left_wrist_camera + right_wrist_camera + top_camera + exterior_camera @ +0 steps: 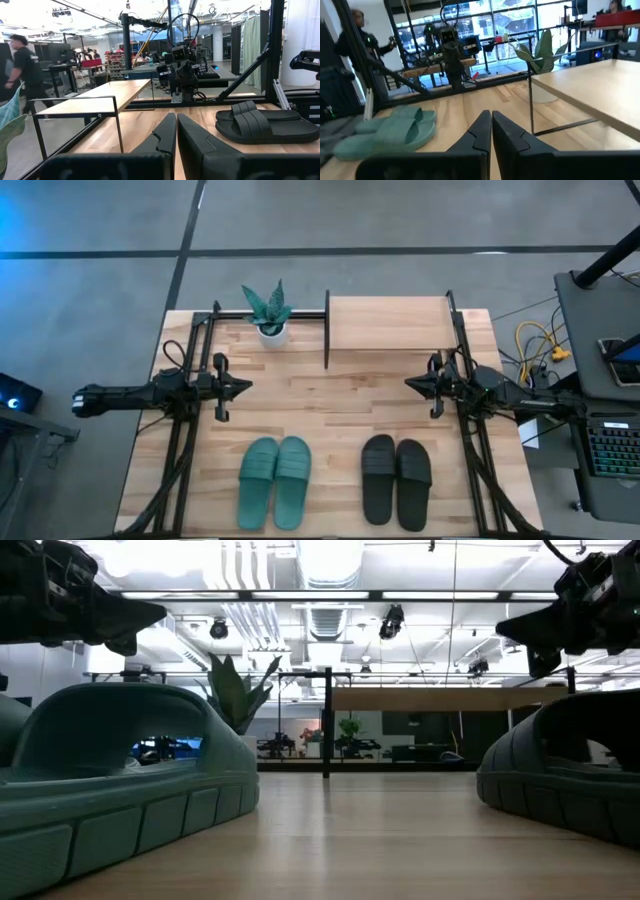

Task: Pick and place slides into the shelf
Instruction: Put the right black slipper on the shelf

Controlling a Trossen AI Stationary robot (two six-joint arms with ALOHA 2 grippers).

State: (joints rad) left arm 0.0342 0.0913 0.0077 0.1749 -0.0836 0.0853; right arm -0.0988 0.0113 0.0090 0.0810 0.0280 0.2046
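Observation:
A teal green pair of slides (275, 482) lies soles down on the table's near left part, and a black pair (396, 477) lies on its near right part. The shelf (390, 325) stands on thin black posts at the far right of the table. My left gripper (247, 387) hovers shut over the left side, pointing level toward the right. My right gripper (408, 383) hovers shut over the right side, pointing level toward the left. Both are above the table and well clear of the slides. My left gripper (176, 122) and my right gripper (491, 120) show no gap between their fingers.
A small potted plant (269, 311) stands at the far edge, left of the shelf. Bare wooden tabletop (330, 405) lies between the two grippers. A desk with a keyboard (610, 450) is off the table's right side. People (25, 65) show in the room beyond.

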